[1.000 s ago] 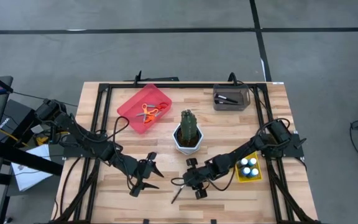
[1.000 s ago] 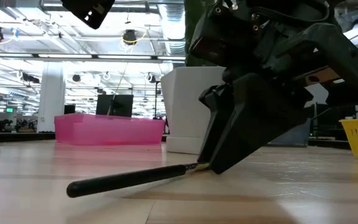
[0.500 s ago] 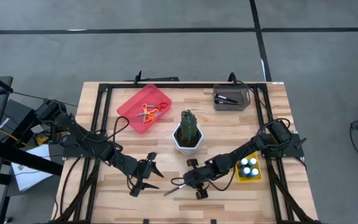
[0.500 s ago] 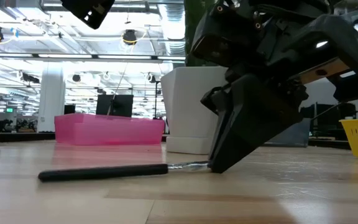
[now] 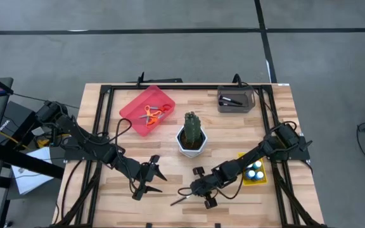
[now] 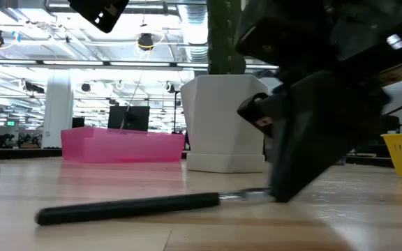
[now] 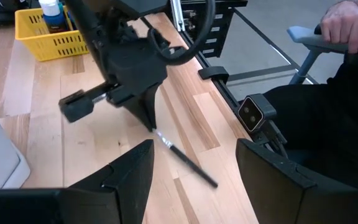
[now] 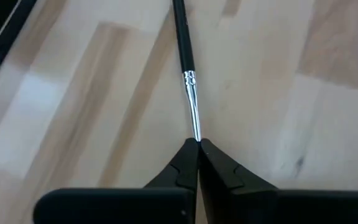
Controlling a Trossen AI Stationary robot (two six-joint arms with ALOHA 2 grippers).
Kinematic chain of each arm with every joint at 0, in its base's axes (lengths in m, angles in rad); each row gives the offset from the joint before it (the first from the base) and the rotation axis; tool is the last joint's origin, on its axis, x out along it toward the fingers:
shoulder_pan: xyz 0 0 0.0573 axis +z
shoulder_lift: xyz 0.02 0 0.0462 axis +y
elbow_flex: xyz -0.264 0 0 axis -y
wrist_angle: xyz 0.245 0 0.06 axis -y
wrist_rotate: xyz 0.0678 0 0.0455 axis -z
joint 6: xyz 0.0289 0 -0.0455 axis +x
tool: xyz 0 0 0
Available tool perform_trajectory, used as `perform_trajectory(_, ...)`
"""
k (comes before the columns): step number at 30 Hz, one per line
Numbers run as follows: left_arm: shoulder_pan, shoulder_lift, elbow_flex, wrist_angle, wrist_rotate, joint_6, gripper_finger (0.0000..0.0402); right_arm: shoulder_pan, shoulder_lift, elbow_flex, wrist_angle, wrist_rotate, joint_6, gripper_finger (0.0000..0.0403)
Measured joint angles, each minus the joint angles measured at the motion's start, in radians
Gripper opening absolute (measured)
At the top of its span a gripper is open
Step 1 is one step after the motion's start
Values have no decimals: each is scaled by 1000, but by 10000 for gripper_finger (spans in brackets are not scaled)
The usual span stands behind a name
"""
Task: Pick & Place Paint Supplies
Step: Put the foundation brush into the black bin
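A thin dark-handled paintbrush lies on the wooden table near its front edge, handle pointing toward the table's left. My right gripper is shut on its metal end. My left gripper hangs open a little to the left of the brush and touches nothing; the brush shows between its fingers, farther off. Orange-handled scissors lie in the pink tray. Blue paint bottles with white caps stand in a yellow basket. My right gripper pinches the brush's thin metal end between the very tips of its two fingers. The fingers slant down from the table's right side and lie along the brush. The handle reaches away from the fingertips, low along the tabletop.
A green cactus in a white pot stands at the table's middle, just behind both grippers. A grey bin sits at the far right. The yellow basket is close to my right arm. A person sits beyond the near edge.
My right gripper has moved toward the table's near edge and slightly right. The paintbrush has gone with it, sliding over the table while its handle end swung about, and now lies nearly level, pointing left.
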Motion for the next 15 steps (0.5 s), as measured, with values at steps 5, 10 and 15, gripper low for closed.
perform_trajectory(5,0,0,0,-3,-4,0,222,29,-51,-4,-60,1,1,1)
perform_trajectory(10,0,0,0,-6,-4,0,222,81,-127,-3,-142,124,8,1)
perform_trajectory(15,0,0,0,-6,-3,0,222,142,-204,-1,-209,242,48,0)
